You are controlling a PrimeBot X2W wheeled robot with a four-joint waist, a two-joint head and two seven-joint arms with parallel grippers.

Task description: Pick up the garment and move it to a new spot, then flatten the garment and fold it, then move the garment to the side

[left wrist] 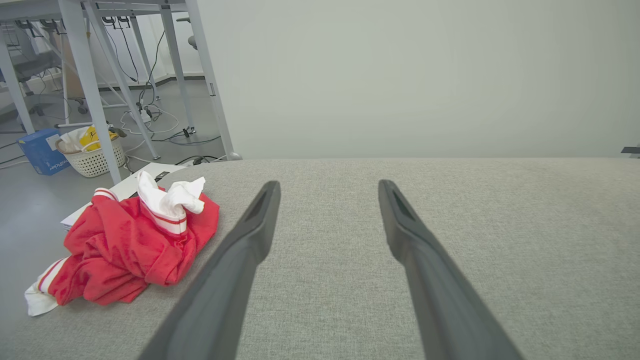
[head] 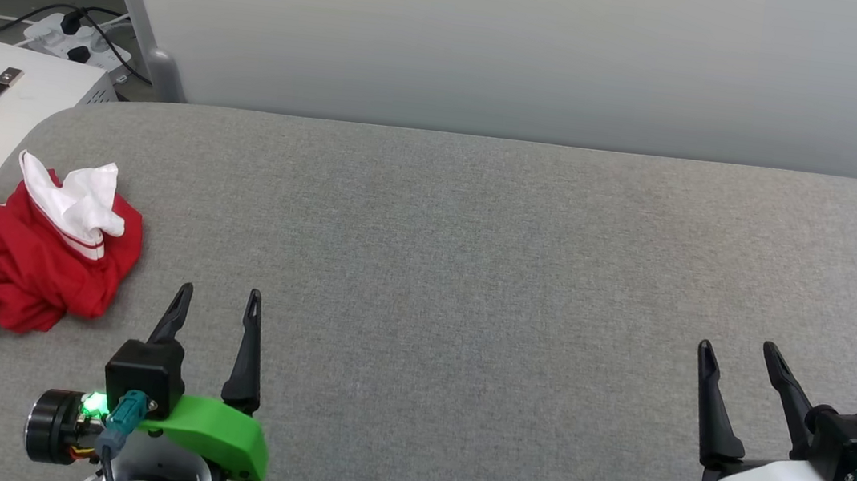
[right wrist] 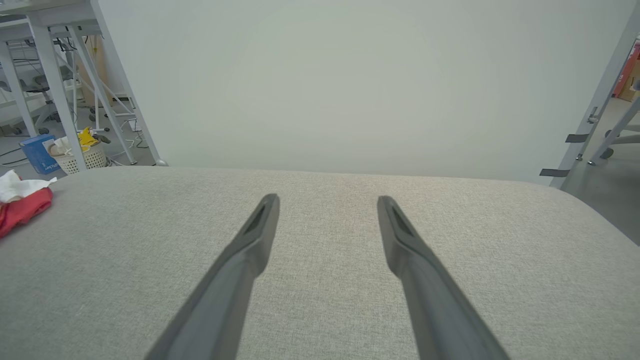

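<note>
Head view, garment: the garment (head: 31,260) is a crumpled red heap with white sleeves showing. It sits at the left edge of the grey worktop (head: 473,278), not far from the far-left corner, and its outer folds seem to lap over that edge.
Head view, left claw: the left claw (head: 219,291) hovers near the front edge, fingers spread and holding nothing. The heap lies just beyond it, to its left.
Head view, right claw: the right claw (head: 737,346) is also parted and empty. It is towards the right end, well apart from the cloth.
Head view, long axis: loosely diagonal, from a white sleeve at the left edge towards the white sleeve on the far, inner side. Bunched as it is, the axis is weak.
Left wrist view: the left claw (left wrist: 328,184) points along bare worktop with a wide gap between its fingers. The garment (left wrist: 125,240) lies left of the left finger, near it but not touching.
Right wrist view: the right claw (right wrist: 327,197) is spread over bare fabric. A scrap of the garment (right wrist: 20,207) shows at the far left.
Nearer arm: the left, by a clear margin.
Coming move, as judged: the pickup has not begun. The left claw needs to swing left and slightly forward, then come down on the heap's inner side.
</note>
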